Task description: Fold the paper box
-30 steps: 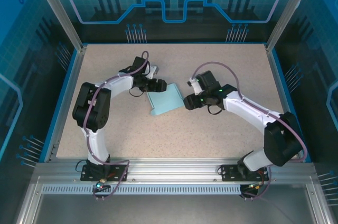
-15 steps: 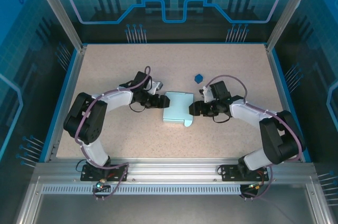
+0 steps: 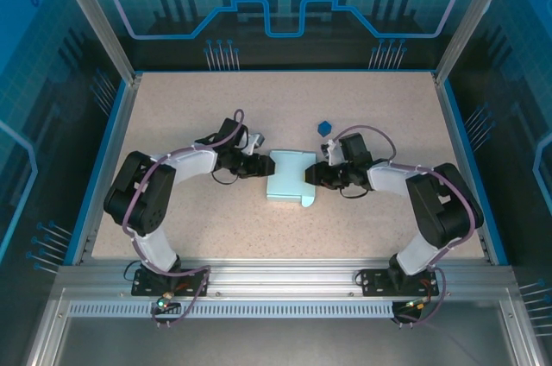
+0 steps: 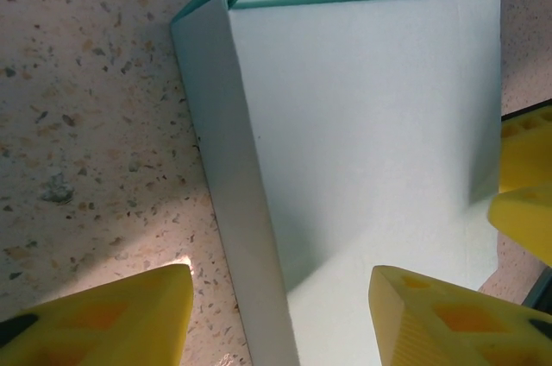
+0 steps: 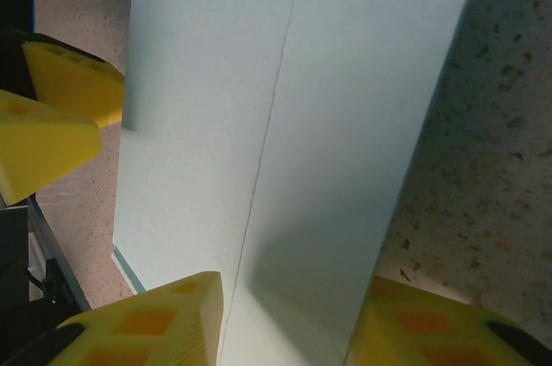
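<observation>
The paper box [image 3: 291, 176] lies flat in the middle of the table, a pale blue folded card with a tab at its front right corner. My left gripper [image 3: 261, 167] is at its left edge and stands open. In the left wrist view one yellow finger [image 4: 95, 314] is over the table and the other over the box [image 4: 362, 124], with the folded side strip between them. My right gripper [image 3: 311, 174] is at the box's right edge, open. Its fingers [image 5: 147, 323] straddle the outer panel of the box [image 5: 285, 124].
A tiny dark blue cube [image 3: 323, 128] sits on the speckled table [image 3: 216, 219] just behind the right gripper. The opposite gripper's yellow fingertips [image 4: 526, 185] show at the box's far edge. A blue rim [image 3: 97, 176] bounds the table.
The box, tilted and further back a second ago, now lies flat nearer the front. Both grippers came down to its side edges and their jaws have narrowed.
</observation>
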### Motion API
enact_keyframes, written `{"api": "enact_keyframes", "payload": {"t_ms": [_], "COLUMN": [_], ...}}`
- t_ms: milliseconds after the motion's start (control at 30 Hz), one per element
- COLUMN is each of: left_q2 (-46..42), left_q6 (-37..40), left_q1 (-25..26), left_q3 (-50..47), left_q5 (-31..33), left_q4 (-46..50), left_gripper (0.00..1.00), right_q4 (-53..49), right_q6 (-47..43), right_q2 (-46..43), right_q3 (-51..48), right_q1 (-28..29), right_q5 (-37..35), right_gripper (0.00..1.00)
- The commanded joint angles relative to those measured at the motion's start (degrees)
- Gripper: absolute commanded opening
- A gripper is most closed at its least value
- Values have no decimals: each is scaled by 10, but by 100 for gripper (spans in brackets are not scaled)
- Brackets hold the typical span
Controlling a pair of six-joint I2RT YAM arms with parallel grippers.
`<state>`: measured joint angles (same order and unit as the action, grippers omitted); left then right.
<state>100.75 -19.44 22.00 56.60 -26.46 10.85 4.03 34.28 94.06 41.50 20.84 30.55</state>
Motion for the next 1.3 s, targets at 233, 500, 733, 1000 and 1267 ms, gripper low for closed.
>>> {"api": "enact_keyframes", "payload": {"t_ms": [233,500,733,1000,1267], "left_q2": [18,25,40,60,41], "left_q6": [-31,-46,-52,-54,-51], "left_q1": [7,8,12,24,24], "left_q3": [-17,-24,-12,9,9], "left_q5": [-3,-34,-51,-55,-13], "left_q4": [-19,-44,-57,-63,-57], "left_gripper": [42,49,53,55,59], "right_q4": [161,198,143,93,60], "right_q6": [81,152,178,199,244], "right_q2": [-15,-96,-158,-146,-139], "right_q3": [-47,-63,-53,-39,-37], "right_q1": [-7,28,62,94,118], "right_q5": [80,56,-18,-83,-167], "right_gripper": [11,8,7,8,7]}}
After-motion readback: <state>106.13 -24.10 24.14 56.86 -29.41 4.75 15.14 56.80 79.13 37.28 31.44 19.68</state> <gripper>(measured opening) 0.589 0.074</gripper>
